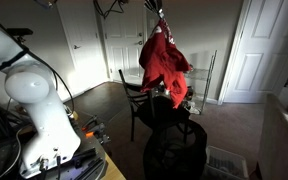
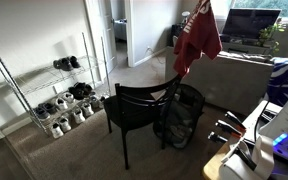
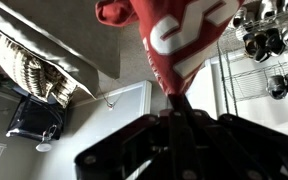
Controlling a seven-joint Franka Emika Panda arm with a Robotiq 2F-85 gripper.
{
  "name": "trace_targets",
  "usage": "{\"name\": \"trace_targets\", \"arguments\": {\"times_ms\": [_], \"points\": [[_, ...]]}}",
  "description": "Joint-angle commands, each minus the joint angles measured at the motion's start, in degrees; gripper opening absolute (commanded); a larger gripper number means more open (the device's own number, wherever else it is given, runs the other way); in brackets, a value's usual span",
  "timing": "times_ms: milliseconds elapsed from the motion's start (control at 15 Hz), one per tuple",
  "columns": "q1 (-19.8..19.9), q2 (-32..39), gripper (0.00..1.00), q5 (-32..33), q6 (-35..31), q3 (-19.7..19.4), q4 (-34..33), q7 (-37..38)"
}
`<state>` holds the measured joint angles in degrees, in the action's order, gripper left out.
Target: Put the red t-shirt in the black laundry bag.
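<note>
The red t-shirt hangs limp from my gripper, which is shut on its top, high above the floor. It also shows in an exterior view below the gripper. The black laundry bag stands upright on the carpet next to the dark chair, below and a little in front of the shirt; it shows beside the chair in an exterior view too. In the wrist view the shirt, with its white mark, runs from the shut jaws.
A dark wooden chair stands by the bag, under the hanging shirt. A wire shoe rack lines the wall. A sofa is behind the bag. White doors are at the back.
</note>
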<state>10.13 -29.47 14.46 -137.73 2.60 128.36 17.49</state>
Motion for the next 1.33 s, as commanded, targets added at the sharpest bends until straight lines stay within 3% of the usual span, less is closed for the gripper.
{"name": "trace_targets", "arguments": {"times_ms": [0,467,1000,1267], "points": [[0.22,0.03,0.01,-0.22,0.09,0.16,-0.12,-0.19],[-0.29,0.33,0.0,-2.31,1.87,-1.07,-1.48,-0.96],[1.18,3.92,0.0,-9.4,7.31,-8.12,-9.52,-0.24],[1.75,6.06,0.0,-9.9,7.34,-9.25,-10.33,0.63]]}}
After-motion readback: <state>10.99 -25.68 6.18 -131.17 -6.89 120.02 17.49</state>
